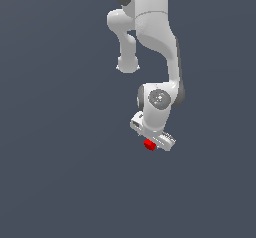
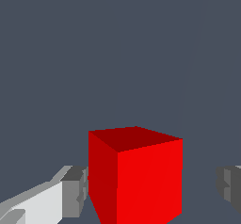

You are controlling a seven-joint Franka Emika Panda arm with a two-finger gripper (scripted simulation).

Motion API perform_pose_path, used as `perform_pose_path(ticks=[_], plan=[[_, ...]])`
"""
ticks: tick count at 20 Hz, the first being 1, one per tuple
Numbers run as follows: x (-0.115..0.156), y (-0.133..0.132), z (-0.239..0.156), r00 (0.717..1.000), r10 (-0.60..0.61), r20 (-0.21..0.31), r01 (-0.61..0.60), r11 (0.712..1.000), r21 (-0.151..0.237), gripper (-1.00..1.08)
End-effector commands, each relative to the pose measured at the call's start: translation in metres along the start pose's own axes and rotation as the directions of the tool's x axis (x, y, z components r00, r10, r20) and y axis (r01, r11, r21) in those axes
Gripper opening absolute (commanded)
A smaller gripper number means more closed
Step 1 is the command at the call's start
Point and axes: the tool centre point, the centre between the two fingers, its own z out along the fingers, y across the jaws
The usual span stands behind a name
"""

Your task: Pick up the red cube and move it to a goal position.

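**A:** What sits closest to your wrist camera?

**B:** The red cube, filling the space between my two fingers. One grey pad is just beside one of its faces; the other pad stands clearly apart from the opposite face. So my gripper is spread wider than the cube and is not clamping it.

**A:** Any writing, a brand, a label?

**B:** None that I can read: the cube's faces are plain red and my casing is plain white.

**A:** What else is around you?

**B:** Only the flat slate-grey ground. Nothing stands in the way.

**A:** And your pose?

**B:** In the exterior view my arm comes down from the top edge, bends at the elbow and drops to the wrist, with the hand tilted and pointing downward. The cube shows beneath it, hardly covered by the hand. Whether the cube rests on the ground I cannot tell.
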Motion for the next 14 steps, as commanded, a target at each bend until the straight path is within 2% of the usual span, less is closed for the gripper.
perform_pose_path(ticks=[1,5,6,14], plan=[[0.0046,0.0097,0.0111,0.999,0.032,0.005,-0.032,0.999,-0.016,1.0],[0.0054,0.0086,0.0122,0.999,0.04,0.004,-0.04,0.999,-0.015,1.0],[0.0054,0.0086,0.0122,0.999,0.04,0.004,-0.04,0.999,-0.015,-1.0],[0.0054,0.0086,0.0122,0.999,0.04,0.004,-0.04,0.999,-0.015,-1.0]])
